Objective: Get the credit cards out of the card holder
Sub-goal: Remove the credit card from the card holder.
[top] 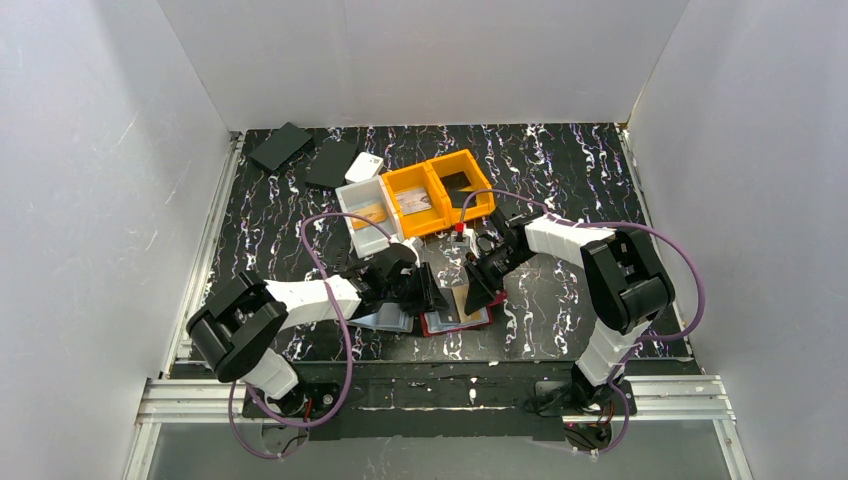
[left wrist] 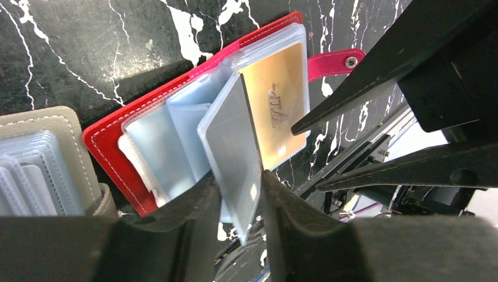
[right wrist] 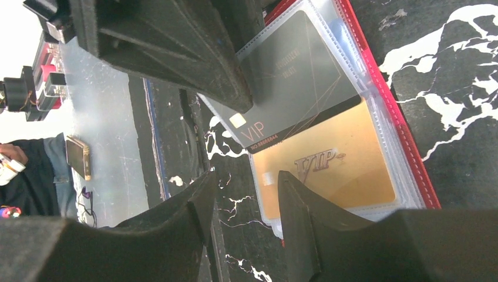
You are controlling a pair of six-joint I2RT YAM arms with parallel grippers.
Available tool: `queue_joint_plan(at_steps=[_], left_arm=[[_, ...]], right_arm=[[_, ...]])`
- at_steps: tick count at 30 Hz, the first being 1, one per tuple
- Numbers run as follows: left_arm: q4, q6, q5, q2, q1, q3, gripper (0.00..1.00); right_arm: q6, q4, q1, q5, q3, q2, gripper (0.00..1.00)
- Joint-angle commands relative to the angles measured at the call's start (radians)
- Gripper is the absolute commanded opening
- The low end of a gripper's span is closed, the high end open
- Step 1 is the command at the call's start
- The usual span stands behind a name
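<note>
Bins [top: 432, 226], white and orange, each carry a card; red card holder [top: 455, 322] lies open on the surface [top: 560, 170]. Left gripper [left wrist: 239, 188] pinches the clear sleeve of a dark card [left wrist: 232, 141] in the holder. Right gripper [right wrist: 244, 188], half open and empty, hovers over the gold card [right wrist: 329, 170]

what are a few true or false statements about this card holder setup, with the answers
1. The open card holder is red. True.
2. The gold card lies loose on the table. False: it sits in a clear sleeve of the open card holder.
3. A beige card holder lies beside the red one. True.
4. The right pincer grips the gold card. False: its jaws stand apart with nothing held between them.
5. All three bins are orange. False: there are two orange bins and one white bin.
</note>
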Motion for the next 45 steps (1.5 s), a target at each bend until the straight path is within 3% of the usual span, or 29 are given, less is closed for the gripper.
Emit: queue_joint_plan(at_steps=[1, 7, 17, 28, 37, 45], left_arm=[[0.001, -0.010, -0.006, -0.003, 0.004, -0.018, 0.24], [0.001, -0.004, -0.014, -0.011, 0.004, -0.023, 0.00], [0.209, 0.049, 0.023, -0.125, 0.003, -0.119, 0.00], [0.465, 0.001, 0.077, -0.153, 0.007, -0.162, 0.00], [0.617, -0.061, 0.082, -0.133, 0.017, -0.203, 0.00], [0.718, -0.079, 0.105, -0.103, 0.019, -0.204, 0.00]], right_arm=[[-0.021, -0.024, 0.000, -0.019, 0.007, 0.005, 0.52], [-0.022, -0.027, 0.000, -0.022, 0.007, 0.004, 0.52], [0.040, 0.002, -0.048, -0.254, -0.016, -0.057, 0.54], [0.128, 0.078, -0.097, -0.320, -0.043, -0.106, 0.54], [0.474, 0.435, -0.172, -0.299, -0.169, -0.206, 0.51], [0.542, 0.502, -0.172, -0.368, -0.187, -0.162, 0.50]])
